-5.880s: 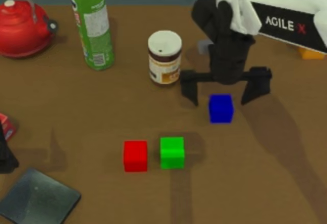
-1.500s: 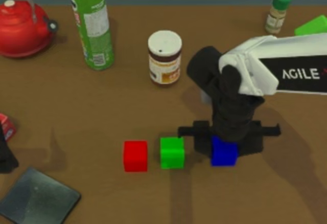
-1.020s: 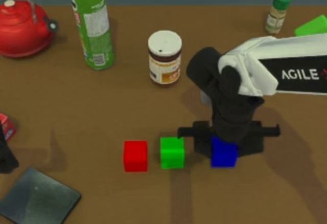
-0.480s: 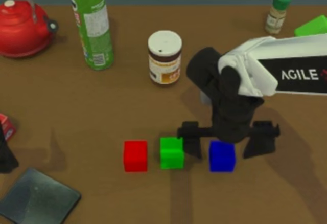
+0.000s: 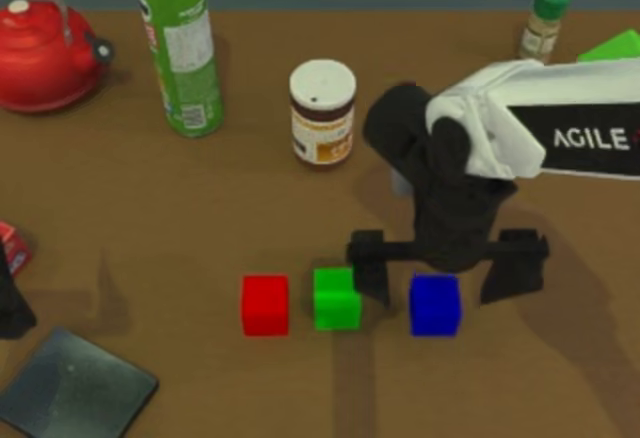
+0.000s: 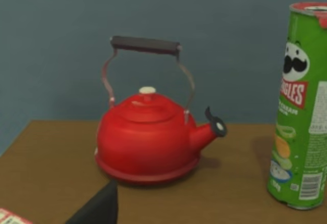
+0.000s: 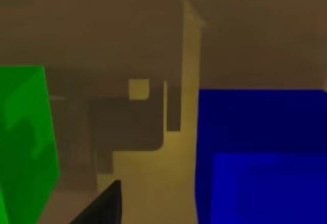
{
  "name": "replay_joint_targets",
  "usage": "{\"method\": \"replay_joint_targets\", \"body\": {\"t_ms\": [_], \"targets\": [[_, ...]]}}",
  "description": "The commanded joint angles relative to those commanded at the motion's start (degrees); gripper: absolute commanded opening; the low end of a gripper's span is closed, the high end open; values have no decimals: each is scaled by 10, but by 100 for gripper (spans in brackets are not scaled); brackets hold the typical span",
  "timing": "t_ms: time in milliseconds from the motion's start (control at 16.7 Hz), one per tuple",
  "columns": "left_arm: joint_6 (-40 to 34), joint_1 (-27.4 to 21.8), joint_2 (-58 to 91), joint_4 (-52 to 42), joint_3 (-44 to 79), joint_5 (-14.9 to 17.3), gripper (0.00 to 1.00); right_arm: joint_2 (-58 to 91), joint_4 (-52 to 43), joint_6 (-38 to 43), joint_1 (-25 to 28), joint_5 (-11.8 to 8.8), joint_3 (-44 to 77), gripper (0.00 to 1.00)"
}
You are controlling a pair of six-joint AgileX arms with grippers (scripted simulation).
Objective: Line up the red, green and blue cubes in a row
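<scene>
From above, the right gripper [image 5: 449,270] stood released, the matte blue cube [image 5: 435,305] between its fingers, the green cube [image 5: 336,298] and red cube [image 5: 265,305] beyond one finger. The left wrist view showed a glossy kettle [image 6: 148,138]; the left gripper's fingers could not be told. The right wrist view showed blue and green cube faces apart.

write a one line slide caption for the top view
Right gripper open over the blue cube, set down beside the green cube and red cube in a row.
</scene>
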Motion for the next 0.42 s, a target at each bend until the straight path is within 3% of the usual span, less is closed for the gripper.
{"method": "replay_joint_targets", "body": {"t_ms": [420], "targets": [[0,0,0,0,0,0,100,-50,-119,-1,3,0,67,100]]}}
